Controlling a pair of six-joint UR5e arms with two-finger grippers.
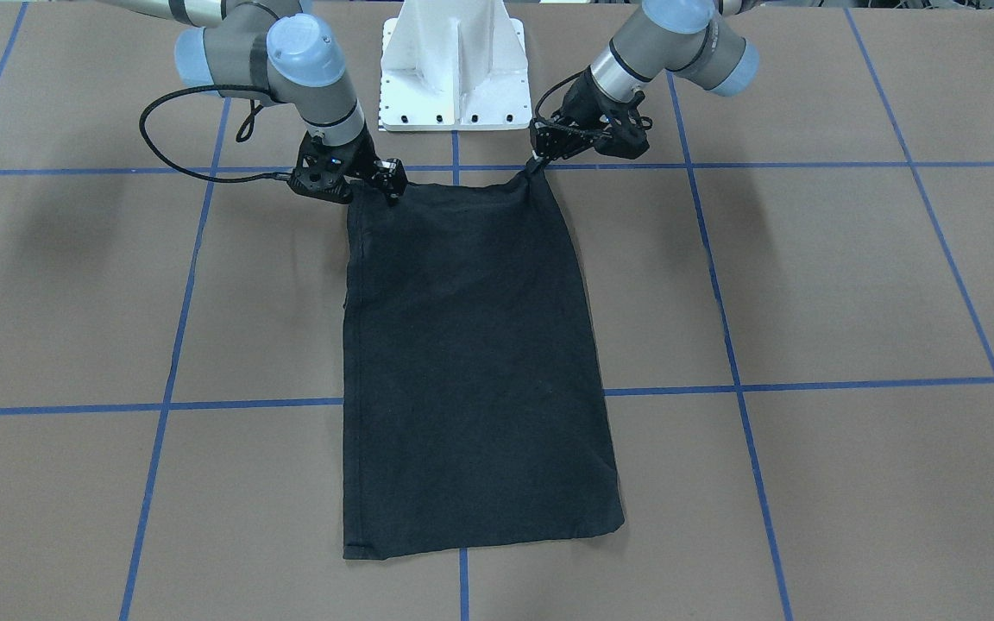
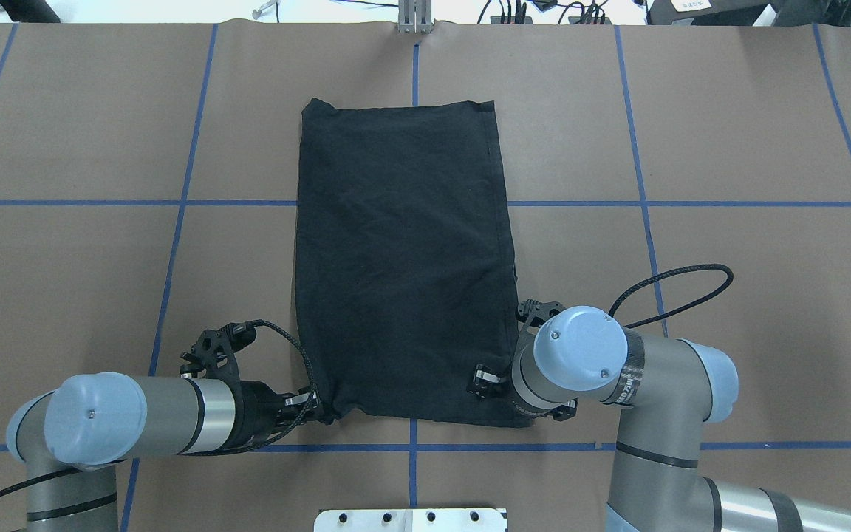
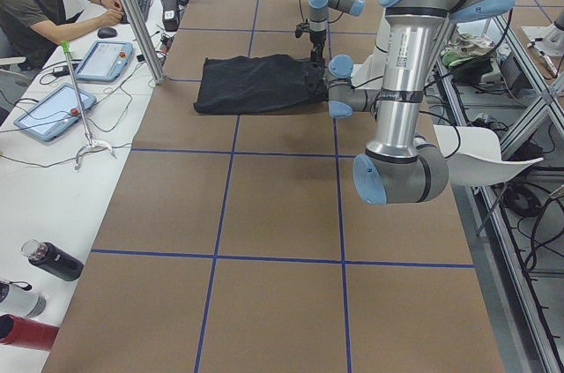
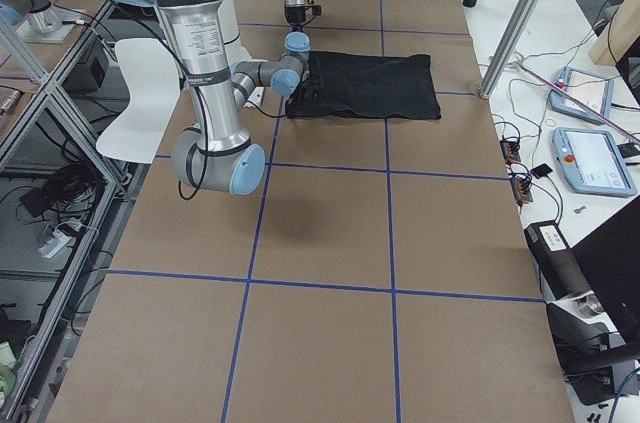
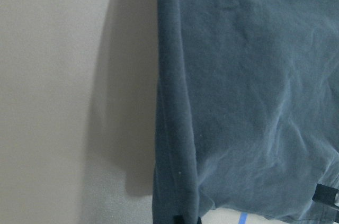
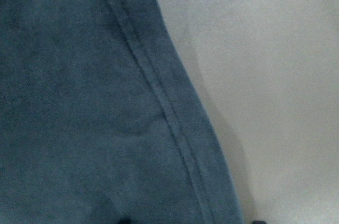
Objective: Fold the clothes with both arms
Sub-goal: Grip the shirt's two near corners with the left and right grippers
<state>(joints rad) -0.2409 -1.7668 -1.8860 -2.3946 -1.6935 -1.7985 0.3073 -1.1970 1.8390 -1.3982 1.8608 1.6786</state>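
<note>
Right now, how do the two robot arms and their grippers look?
Both the left arm and the right arm are grey-silver tubes with light blue round joint caps. The left gripper and the right gripper are black, open-framed, with small silver parts. A black braided cable loops beside each wrist.

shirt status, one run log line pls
shirt: folded narrow, flat, plain side up | left gripper: at near corner | right gripper: at other near corner | grip: left only

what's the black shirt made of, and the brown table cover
Black T-shirt: looks like soft matte knit, probably cotton; it creases limply and has a stitched hem in the wrist views. Table cover: seemingly matte brown paper or cardboard, flat and unglossy, gridded with blue tape.
</note>
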